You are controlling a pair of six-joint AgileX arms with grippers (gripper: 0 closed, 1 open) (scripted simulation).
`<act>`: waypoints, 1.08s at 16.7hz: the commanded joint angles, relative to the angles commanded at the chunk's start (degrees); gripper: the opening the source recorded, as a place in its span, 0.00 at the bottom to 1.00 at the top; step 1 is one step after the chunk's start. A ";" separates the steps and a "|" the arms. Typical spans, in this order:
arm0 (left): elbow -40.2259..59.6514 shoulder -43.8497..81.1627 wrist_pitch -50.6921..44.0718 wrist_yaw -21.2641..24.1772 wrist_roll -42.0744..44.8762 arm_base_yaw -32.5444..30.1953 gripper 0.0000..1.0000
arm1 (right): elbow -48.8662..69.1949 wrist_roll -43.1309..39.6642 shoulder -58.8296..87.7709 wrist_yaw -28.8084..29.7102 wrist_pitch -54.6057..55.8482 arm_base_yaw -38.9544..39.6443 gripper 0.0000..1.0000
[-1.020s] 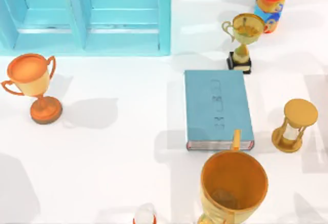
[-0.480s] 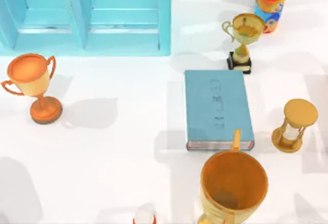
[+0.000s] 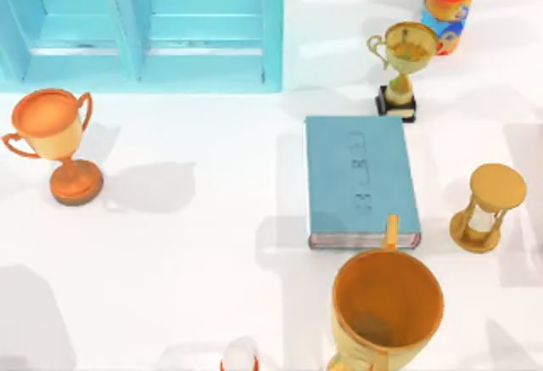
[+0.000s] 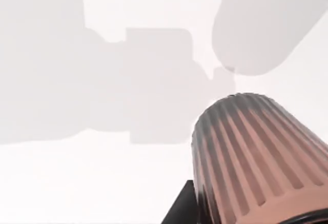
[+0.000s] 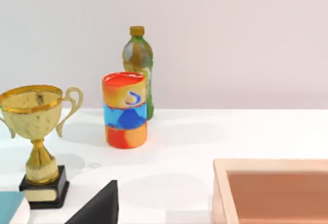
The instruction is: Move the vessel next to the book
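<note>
White desk (image 3: 195,252) spreads under the top view, with a blue cabinet (image 3: 144,27) along its far left. Near the middle lies the book (image 3: 361,180), flat, cover up. Just beside its near edge stands a large orange-gold handled cup (image 3: 386,307); an hourglass (image 3: 485,207) stands to its right, a gold trophy (image 3: 403,65) beyond it, an orange trophy (image 3: 51,142) at left. The left wrist view shows the vessel (image 4: 256,157) close up, ribbed, above bare desk. Whether either claw is wide or narrow, I cannot tell.
</note>
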 joint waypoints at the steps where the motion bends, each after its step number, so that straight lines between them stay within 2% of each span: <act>1: 0.55 0.44 -0.30 0.29 -1.02 -0.81 0.00 | 0.00 0.00 0.00 0.00 0.00 0.00 1.00; 5: 5.59 4.39 -3.30 2.89 -11.35 -8.53 0.00 | 0.00 0.00 0.00 0.00 0.00 0.00 1.00; 8: 11.42 9.03 -7.10 5.67 -25.43 -17.76 0.00 | 0.00 0.00 0.00 0.00 0.00 0.00 1.00; 18: 36.81 29.32 -21.30 13.41 -92.23 -52.73 0.00 | 0.00 0.00 0.00 0.00 0.00 0.00 1.00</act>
